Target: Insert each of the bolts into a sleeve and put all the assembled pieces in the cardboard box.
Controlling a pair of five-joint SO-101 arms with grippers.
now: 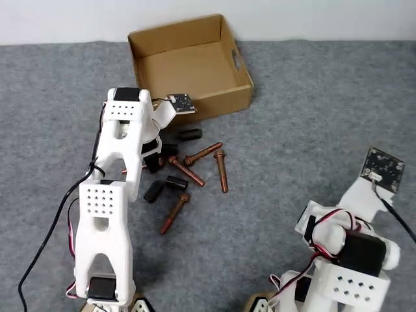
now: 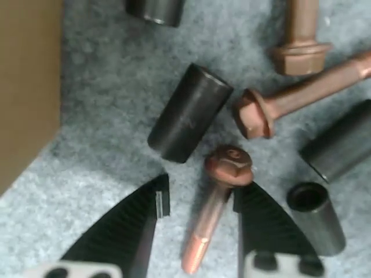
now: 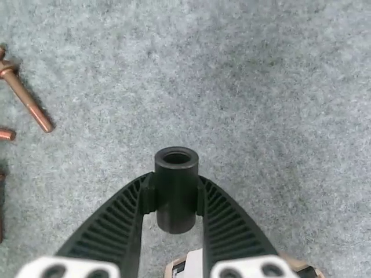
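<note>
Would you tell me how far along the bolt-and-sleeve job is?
Done: nothing yet; the cardboard box looks empty. In hand: the right gripper grips one sleeve; the left gripper is open around a bolt on the carpet. Left: every insertion and all boxing.

legible text: none | bolt head [image 2: 230, 162]: raised marks on top, too blurred to read | sleeve [image 2: 188, 113] just beside that bolt: faint mark on its side, unreadable | left camera board [image 1: 182, 103], right camera board [image 1: 383, 168]: any print too small to tell
</note>
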